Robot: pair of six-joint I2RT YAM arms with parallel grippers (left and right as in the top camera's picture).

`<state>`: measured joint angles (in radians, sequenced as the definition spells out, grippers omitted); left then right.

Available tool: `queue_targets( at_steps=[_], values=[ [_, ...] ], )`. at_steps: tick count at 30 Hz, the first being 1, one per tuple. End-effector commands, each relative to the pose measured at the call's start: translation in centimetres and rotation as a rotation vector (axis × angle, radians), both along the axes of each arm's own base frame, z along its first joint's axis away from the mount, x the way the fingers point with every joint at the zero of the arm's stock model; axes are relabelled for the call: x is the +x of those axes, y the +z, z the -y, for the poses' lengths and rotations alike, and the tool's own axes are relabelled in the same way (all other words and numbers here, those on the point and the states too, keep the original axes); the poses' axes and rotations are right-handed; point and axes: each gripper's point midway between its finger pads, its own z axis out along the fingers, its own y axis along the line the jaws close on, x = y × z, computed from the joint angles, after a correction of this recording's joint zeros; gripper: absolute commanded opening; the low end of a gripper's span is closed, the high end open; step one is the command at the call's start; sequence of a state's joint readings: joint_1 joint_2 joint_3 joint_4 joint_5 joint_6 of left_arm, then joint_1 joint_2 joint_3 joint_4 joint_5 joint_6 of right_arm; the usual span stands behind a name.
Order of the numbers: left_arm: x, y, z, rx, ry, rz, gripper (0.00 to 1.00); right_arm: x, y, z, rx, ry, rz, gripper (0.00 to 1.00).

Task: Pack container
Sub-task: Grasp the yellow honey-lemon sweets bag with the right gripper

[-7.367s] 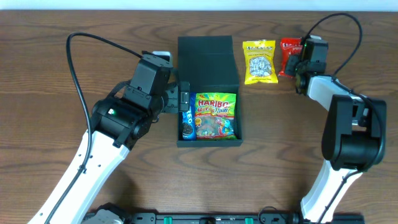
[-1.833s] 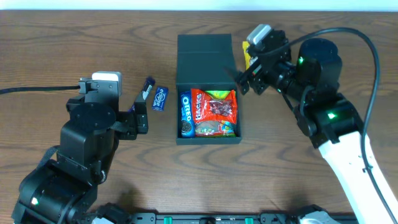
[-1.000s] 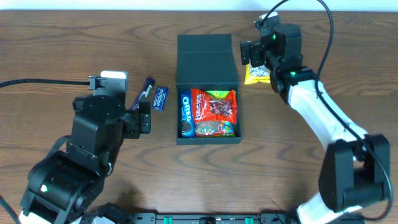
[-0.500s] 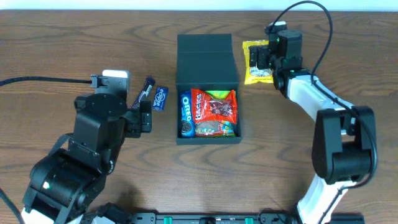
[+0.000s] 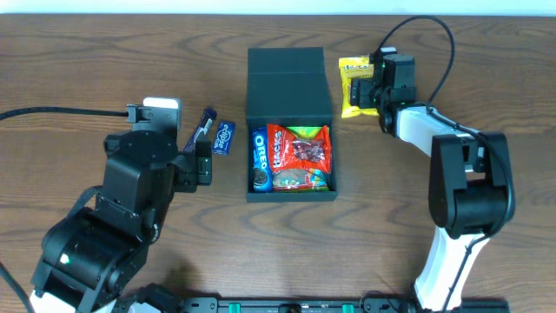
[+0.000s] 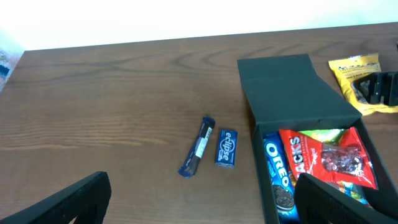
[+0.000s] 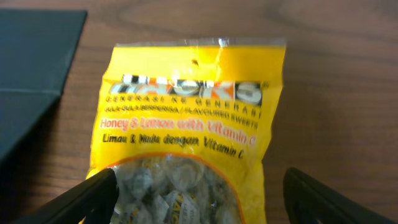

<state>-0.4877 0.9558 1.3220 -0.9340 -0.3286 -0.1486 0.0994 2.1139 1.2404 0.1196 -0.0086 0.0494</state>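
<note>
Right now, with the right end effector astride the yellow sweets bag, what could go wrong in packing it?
1. The right end effector straddles the yellow bag near its loose, sweet-filled end; the film might slip or sag on lifting.
2. The container already holds an Oreo pack and a red packet, so the bag may sit high and block the lid.

Dk green container, red snack pkt, blue Oreo pack, yellow sweets bag, brown woodgrain table.

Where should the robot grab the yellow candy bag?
Probably across its narrow width, at the lumpy, candy-filled half, coming straight down from above: the yellow candy bag lies flat on the table, so only its two long edges offer the fingers a pinch.
</note>
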Motion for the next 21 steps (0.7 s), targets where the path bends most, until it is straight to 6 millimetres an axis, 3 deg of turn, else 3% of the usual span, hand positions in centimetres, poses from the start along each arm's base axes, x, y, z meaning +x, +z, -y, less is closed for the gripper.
queue_targets(
  at_steps=[1, 5, 15, 21],
  values=[
    [0.1, 0.7, -0.3, 0.011, 0.006, 0.017, 0.95, -0.3, -1.5, 0.1, 0.006, -0.007, -0.034, 0.78],
    [0.1, 0.7, -0.3, 0.011, 0.006, 0.017, 0.95, -0.4, -1.7, 0.1, 0.006, -0.007, -0.037, 0.64],
    [0.1, 0.7, -0.3, 0.011, 0.006, 0.017, 0.95, -0.4, -1.7, 0.1, 0.006, -0.007, -0.038, 0.02],
    [0.1, 0.7, -0.3, 0.011, 0.006, 0.017, 0.95, -0.3, 0.0, -1.2, 0.059, 0.047, -0.012, 0.01]
  ],
)
